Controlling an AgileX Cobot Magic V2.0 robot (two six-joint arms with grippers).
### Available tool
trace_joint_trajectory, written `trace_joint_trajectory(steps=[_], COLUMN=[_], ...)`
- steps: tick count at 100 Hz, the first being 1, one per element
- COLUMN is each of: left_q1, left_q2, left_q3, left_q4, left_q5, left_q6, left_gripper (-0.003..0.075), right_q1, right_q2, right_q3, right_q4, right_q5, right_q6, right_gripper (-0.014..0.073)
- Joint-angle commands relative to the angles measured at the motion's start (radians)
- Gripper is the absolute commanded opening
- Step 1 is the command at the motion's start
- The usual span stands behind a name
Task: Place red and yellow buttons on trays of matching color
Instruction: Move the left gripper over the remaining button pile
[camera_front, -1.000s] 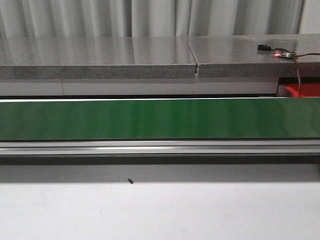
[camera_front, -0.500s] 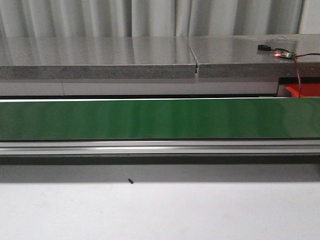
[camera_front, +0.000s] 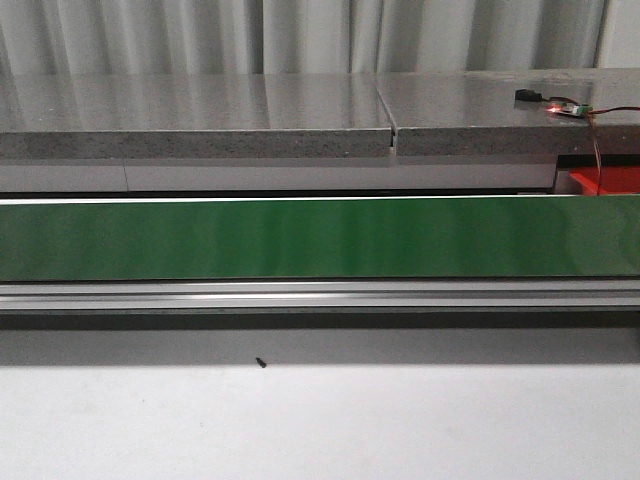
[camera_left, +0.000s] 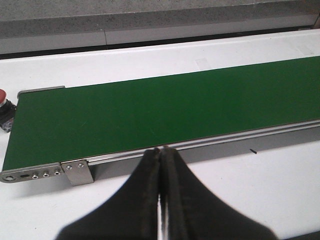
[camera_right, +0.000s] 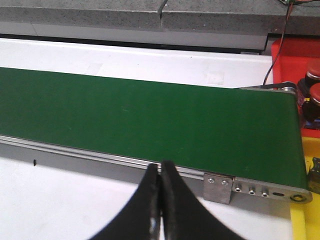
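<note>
Red buttons (camera_right: 312, 92) lie well beyond the closed right tool (camera_right: 160, 167).

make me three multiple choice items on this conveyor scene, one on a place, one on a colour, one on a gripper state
1. Where does the small circuit board with the red light sit?
A. on the grey stone counter, far right
B. on the belt
C. on the white table

2. What colour is the flat conveyor belt?
A. black
B. green
C. yellow

3. How do the fingers of the left gripper and right gripper stand?
A. both wide open
B. one open, one shut
C. both shut, holding nothing

Answers: 1 A, the front view shows it lit on the grey stone counter at far right. 2 B, every view shows a green surface. 3 C, each wrist view shows black fingers pressed together with nothing between.
</note>
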Motion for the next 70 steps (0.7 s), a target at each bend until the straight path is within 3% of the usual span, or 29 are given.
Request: trace_joint_trajectory(steps=[1,29,55,70], left_q1=[-0.006,-0.006,-0.006,0.007], left_q2=[0.008,0.028,0.170,0.271], left_q3=[-0.023,-0.023,-0.023,-0.039], left_q4=[-0.016,0.022,0.113,0.136], left_q5=[-0.081,-0.127,-0.201,-0.235], left_q6=[0.001,0.001,-0.226,-0.246], left_gripper=[-0.0019,-0.0019,-0.0019,-0.0018], right_q1=[0.001,0.001,0.001,0.001], right_q2=[-0.004,-0.004,-0.004,-0.004], right_q3=[-0.018,-0.018,-0.018,-0.018], right_q4=[0.040,0.048,0.048,0.048], right_q5=[-0.057,-0.079,-0.086,-0.086], right_q6=[-0.011,-0.011,-0.011,-0.011], right_gripper=[-0.0069,-0.0069,-0.0069,-0.0069])
